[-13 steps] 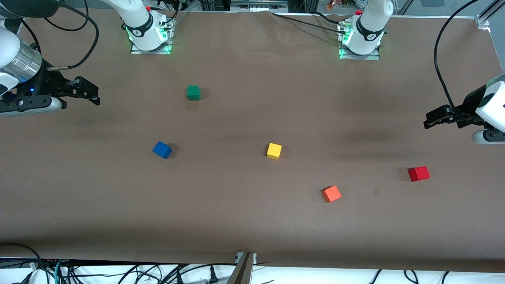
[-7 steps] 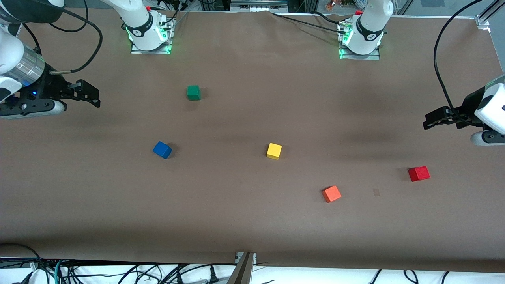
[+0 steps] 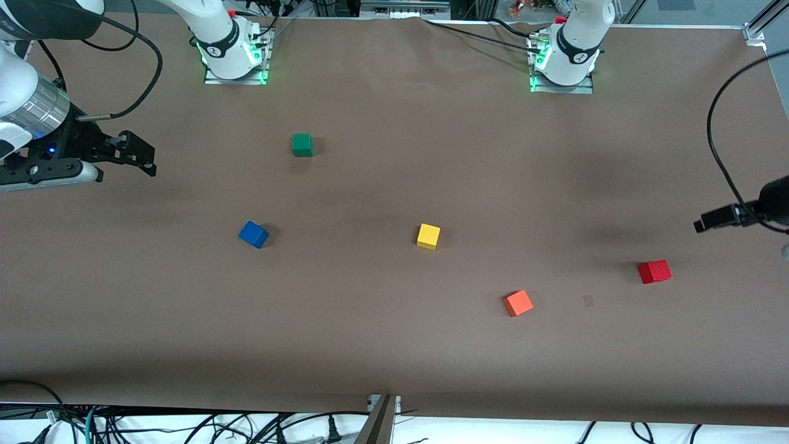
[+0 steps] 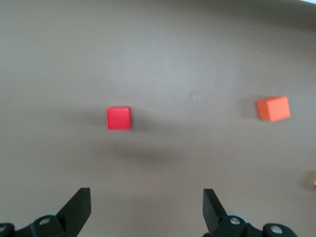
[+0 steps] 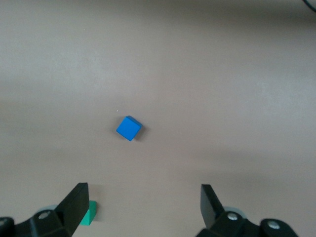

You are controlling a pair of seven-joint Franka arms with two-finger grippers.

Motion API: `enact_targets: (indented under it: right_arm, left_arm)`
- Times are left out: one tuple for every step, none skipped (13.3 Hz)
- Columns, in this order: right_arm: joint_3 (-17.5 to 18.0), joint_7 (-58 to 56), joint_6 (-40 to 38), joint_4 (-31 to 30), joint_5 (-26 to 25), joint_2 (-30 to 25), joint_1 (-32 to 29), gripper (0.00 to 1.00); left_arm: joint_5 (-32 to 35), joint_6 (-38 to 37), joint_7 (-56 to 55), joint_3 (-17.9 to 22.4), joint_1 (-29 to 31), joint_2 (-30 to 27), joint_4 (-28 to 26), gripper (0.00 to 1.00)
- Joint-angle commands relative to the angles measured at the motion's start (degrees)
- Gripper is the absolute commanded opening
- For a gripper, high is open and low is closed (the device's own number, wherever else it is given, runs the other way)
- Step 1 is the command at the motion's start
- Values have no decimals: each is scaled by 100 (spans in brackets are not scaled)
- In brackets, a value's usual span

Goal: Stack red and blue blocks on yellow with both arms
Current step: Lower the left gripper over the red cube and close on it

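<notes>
The yellow block [image 3: 428, 236] sits near the middle of the table. The blue block [image 3: 253, 234] lies toward the right arm's end, turned at an angle, and shows in the right wrist view [image 5: 129, 128]. The red block [image 3: 654, 271] lies toward the left arm's end and shows in the left wrist view [image 4: 119, 118]. My right gripper [image 3: 147, 157] [image 5: 142, 193] hangs open and empty over the table's right-arm end, apart from the blue block. My left gripper [image 3: 699, 226] [image 4: 146, 197] hangs open and empty at the left-arm end, above the table beside the red block.
An orange cube [image 3: 518, 303] [image 4: 273, 108] lies between the yellow and red blocks, nearer the front camera. A green cube [image 3: 302, 145] [image 5: 89, 213] sits farther from the camera than the blue block. The arm bases [image 3: 234, 55] [image 3: 562, 61] stand along the table's back edge.
My left gripper has swung outward toward the left arm's end of the table and closer to the red block. The right gripper has barely shifted. No block has moved.
</notes>
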Motion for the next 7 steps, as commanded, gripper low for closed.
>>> enact_targets:
  right_arm:
    - [2, 80, 21, 115, -13, 173, 19, 100]
    - [10, 54, -5, 115, -13, 183, 19, 100]
    - [10, 89, 21, 115, -13, 183, 10, 100]
    - [2, 89, 30, 115, -5, 191, 1, 100]
    - [10, 11, 21, 89, -22, 252, 19, 100]
    - [10, -7, -31, 63, -5, 488, 19, 100]
    - [10, 19, -58, 54, 13, 490, 19, 100]
  left_arm:
    - [449, 760, 68, -39, -8, 680, 83, 100]
    - [450, 1033, 59, -39, 53, 979, 82, 100]
    - [459, 1340, 59, -30, 132, 1225, 82, 100]
    - [468, 1604, 68, -30, 220, 1463, 73, 100]
    - [476, 1763, 76, -30, 273, 1639, 73, 100]
    - [476, 2026, 68, -21, 282, 1867, 73, 100]
    - [485, 2116, 68, 14, 282, 2000, 65, 100]
